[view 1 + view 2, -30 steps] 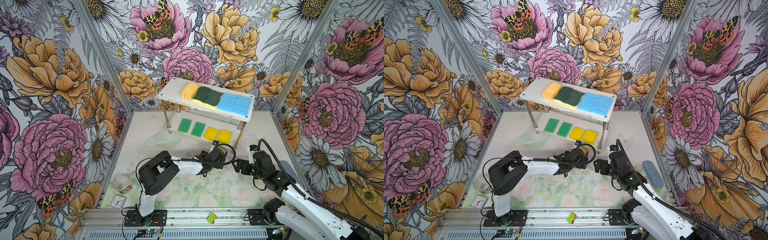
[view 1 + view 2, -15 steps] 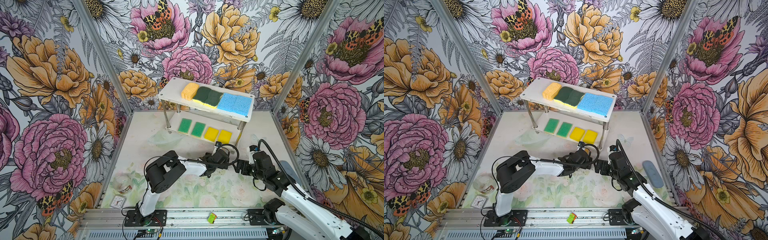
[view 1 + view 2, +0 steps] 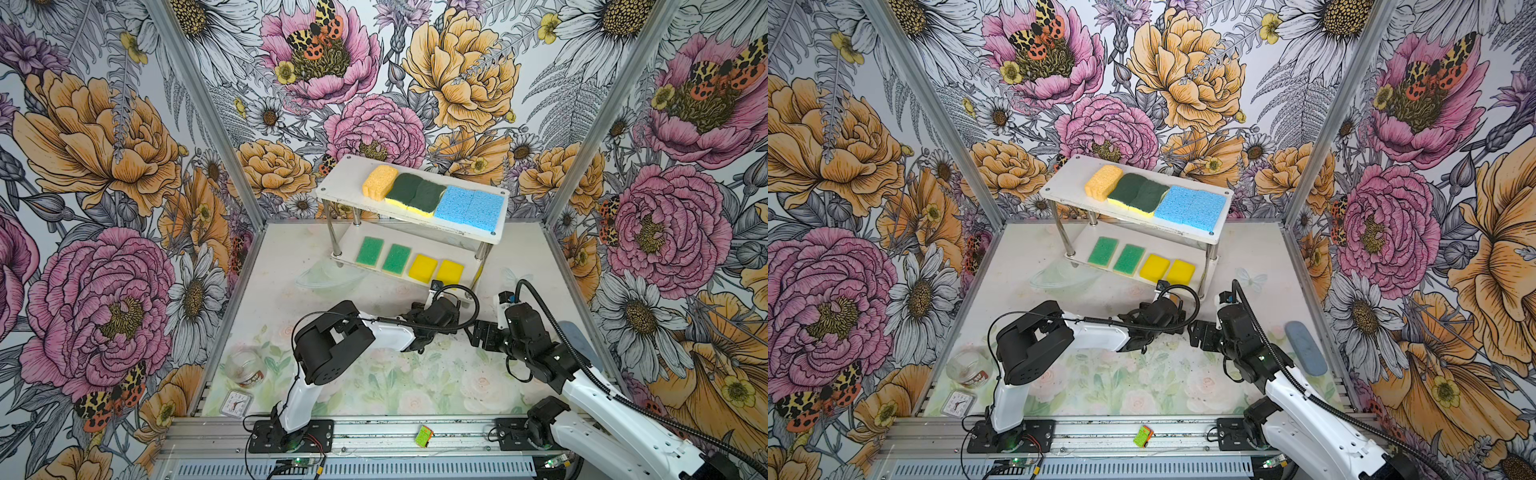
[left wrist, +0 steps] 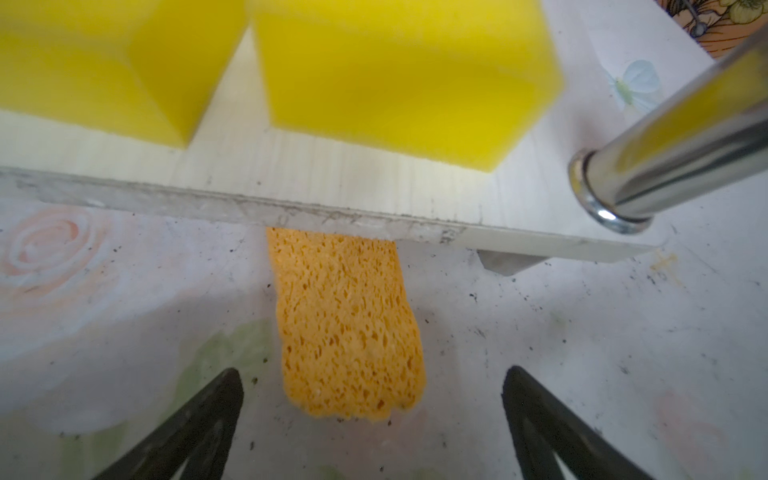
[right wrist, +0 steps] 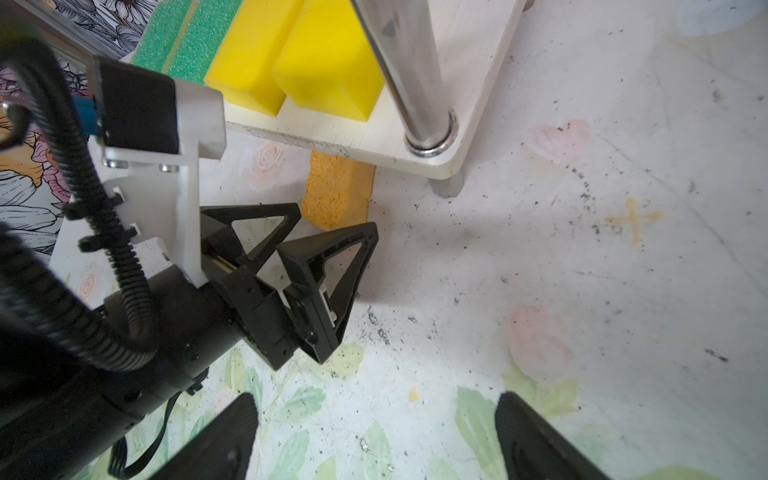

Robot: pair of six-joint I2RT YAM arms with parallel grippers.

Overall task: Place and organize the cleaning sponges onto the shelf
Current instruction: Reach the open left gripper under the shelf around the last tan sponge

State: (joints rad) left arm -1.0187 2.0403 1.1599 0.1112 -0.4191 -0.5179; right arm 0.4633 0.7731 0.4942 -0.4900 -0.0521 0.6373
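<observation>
Floral walls (image 3: 124, 166) ring our table (image 3: 274, 282) in both top views, nine sponges (image 3: 469, 203) on the white shelf (image 3: 338, 188); left wrist: our left gripper (image 4: 374, 370) gapes empty astride an orange sponge (image 4: 347, 316) half under the lower board (image 4: 332, 187); right wrist: our right gripper (image 5: 376, 397) gapes empty.

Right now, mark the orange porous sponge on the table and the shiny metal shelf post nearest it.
Orange porous sponge (image 4: 347, 328): left wrist view, middle of top face.
Shiny metal shelf post (image 4: 681, 135): left wrist view, on its shaft.
</observation>
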